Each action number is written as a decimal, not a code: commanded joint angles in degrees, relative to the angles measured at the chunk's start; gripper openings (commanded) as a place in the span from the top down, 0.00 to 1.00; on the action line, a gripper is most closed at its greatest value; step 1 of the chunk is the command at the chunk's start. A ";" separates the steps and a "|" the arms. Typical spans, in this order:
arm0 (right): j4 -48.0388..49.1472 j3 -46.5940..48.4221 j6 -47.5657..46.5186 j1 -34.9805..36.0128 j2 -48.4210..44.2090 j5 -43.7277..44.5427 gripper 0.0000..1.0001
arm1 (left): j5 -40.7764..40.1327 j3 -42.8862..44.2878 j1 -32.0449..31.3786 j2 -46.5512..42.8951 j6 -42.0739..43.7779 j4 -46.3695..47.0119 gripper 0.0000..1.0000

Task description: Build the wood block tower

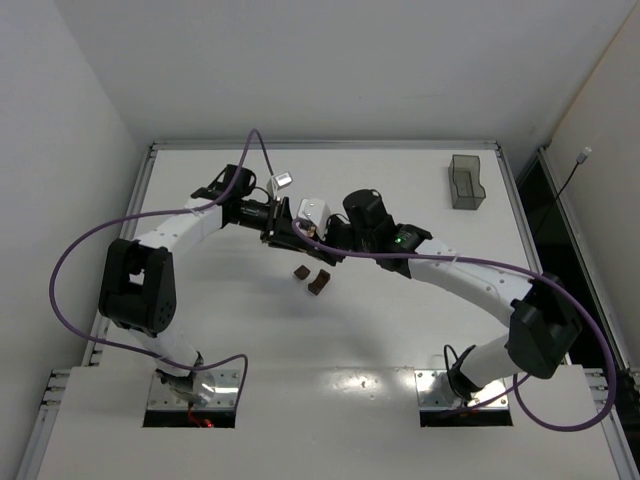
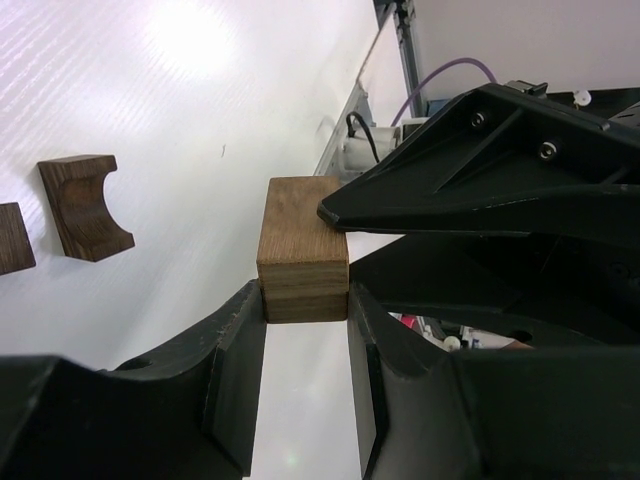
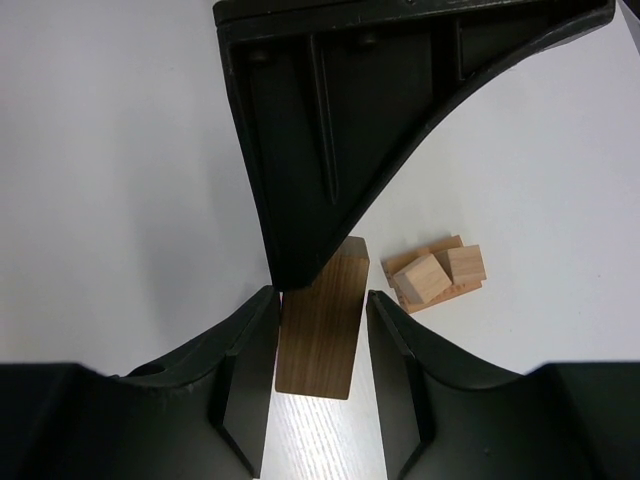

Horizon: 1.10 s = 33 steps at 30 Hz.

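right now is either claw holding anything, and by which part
One brown wooden block, between both claws. The left claw pinches one end by its side faces; the right claw straddles the other end, firm grip there unclear.

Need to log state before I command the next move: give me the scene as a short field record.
left end effector: shut on wood block, fingers against both sides
right end effector: fingers either side of a wood block; grip unclear
dark brown pieces: arch piece and second piece, loose on table, apart
light tan blocks: small cluster lying on table
grey container: far right of table, away from both arms
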 commanded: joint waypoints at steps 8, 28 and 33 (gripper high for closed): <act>1.43 1.47 -0.32 0.35 -1.94 -2.64 0.70 | 1.19 0.36 -0.11 0.03 1.33 0.20 1.00; 0.28 -0.20 -2.60 0.35 -1.41 -3.18 0.99 | 3.39 0.88 1.56 -0.49 -0.78 1.87 1.00; 0.28 -1.25 -2.60 0.35 -1.94 -3.18 1.00 | 1.10 0.88 3.31 -1.10 -0.78 1.87 0.47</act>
